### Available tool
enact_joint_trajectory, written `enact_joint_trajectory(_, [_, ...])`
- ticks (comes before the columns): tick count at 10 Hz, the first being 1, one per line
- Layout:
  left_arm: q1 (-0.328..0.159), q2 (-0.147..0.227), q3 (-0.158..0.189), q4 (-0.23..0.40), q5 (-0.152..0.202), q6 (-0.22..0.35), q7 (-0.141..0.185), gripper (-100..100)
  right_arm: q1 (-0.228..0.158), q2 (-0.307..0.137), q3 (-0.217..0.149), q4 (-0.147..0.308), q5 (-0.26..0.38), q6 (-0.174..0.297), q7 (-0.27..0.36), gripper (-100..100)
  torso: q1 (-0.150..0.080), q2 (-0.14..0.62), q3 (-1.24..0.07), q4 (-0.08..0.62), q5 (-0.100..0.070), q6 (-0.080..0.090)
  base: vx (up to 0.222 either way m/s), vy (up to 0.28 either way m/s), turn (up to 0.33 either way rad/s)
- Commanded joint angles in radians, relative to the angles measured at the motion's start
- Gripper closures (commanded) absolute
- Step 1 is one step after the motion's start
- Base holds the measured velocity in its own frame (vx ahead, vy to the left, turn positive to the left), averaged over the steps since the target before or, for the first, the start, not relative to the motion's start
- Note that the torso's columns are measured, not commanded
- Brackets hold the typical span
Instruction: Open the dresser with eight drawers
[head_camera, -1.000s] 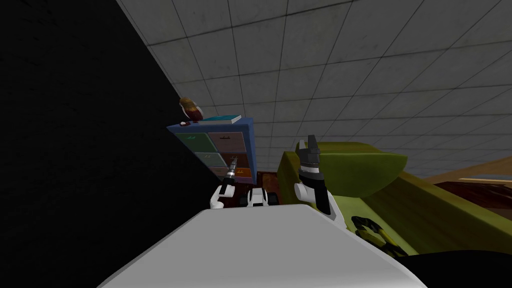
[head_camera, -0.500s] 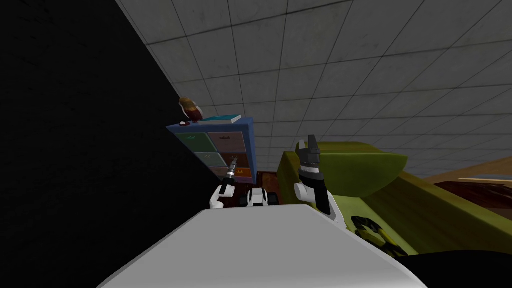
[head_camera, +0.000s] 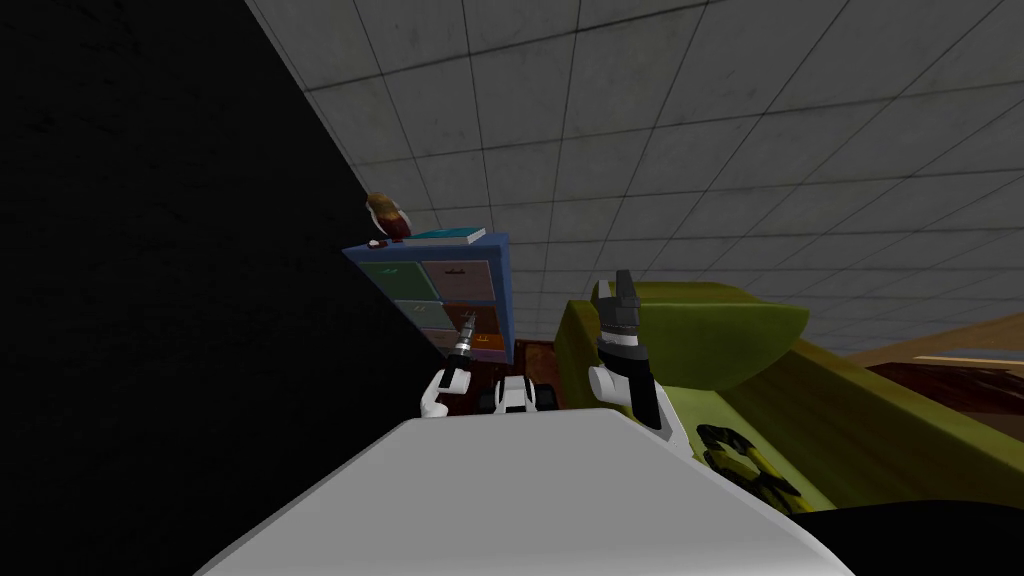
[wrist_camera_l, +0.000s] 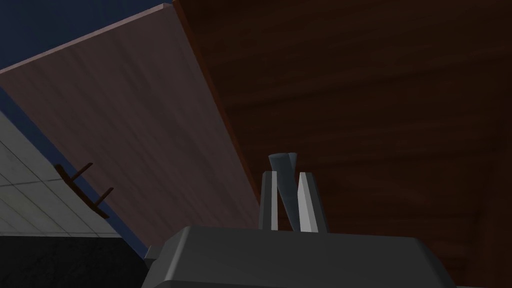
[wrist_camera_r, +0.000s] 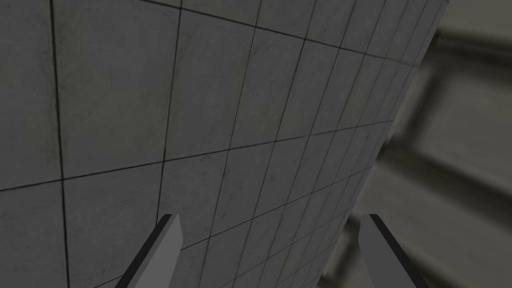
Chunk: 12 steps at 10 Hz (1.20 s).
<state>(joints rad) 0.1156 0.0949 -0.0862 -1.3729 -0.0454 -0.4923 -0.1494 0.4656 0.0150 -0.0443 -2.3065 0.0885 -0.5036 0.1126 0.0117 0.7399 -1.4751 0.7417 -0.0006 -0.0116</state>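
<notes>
Viewpoint shifted; left end effector (wrist_camera_l: 287, 174) clamps dresser handle (wrist_camera_l: 281, 160).

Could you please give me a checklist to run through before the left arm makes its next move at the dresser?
1. Left tool on handle: ok, shut about this grey bar.
2. Handle belongs to the dresser: ok, it sits on the dark brown drawer.
3. Drawer out yet: cannot tell; the head view shows no gap.
4. Right tool clear: ok, open and raised beside the sofa, away from the dresser.
5. Book on top: ok, lying flat.
6. Pull path: cannot tell; the space before the dresser is hidden.
</notes>
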Motion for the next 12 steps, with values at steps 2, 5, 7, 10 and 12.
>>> enact_joint_trajectory(2, [0.006, 0.01, 0.015, -0.02, 0.004, 0.009, 0.0, 100, 0.0, 0.0, 0.0, 0.0, 0.0, 0.0, 0.0, 0, 0.0, 0.001, 0.0, 0.0, 0.0, 0.0, -0.055, 0.007, 0.023])
enact_joint_trajectory(5, [0.009, 0.003, -0.003, -0.02, -0.001, 0.014, 0.0, 100, 0.0, 0.0, 0.0, 0.0, 0.0, 0.0, 0.0, 0, 0.002, 0.002, 0.001, 0.001, 0.0, -0.001, -0.047, 0.0, 0.0])
enact_joint_trajectory(7, [0.023, 0.003, -0.007, -0.037, -0.002, 0.013, -0.002, 100, 0.0, 0.0, 0.0, 0.0, 0.0, 0.0, 0.0, 0, -0.005, 0.001, 0.001, -0.001, 0.0, 0.005, -0.103, 0.009, 0.033])
enact_joint_trajectory(10, [0.039, 0.006, -0.009, -0.061, -0.002, 0.011, -0.004, 100, 0.0, 0.0, 0.0, 0.0, 0.0, 0.0, 0.0, 0, -0.006, 0.004, 0.003, 0.0, 0.0, 0.005, -0.202, 0.009, 0.045])
enact_joint_trajectory(12, [0.023, 0.007, -0.018, -0.103, -0.002, 0.08, 0.0, -100, 0.0, 0.0, 0.0, 0.0, 0.0, 0.0, 0.0, 0, -0.008, -0.005, -0.003, -0.002, 0.0, 0.009, -0.066, 0.003, 0.001])
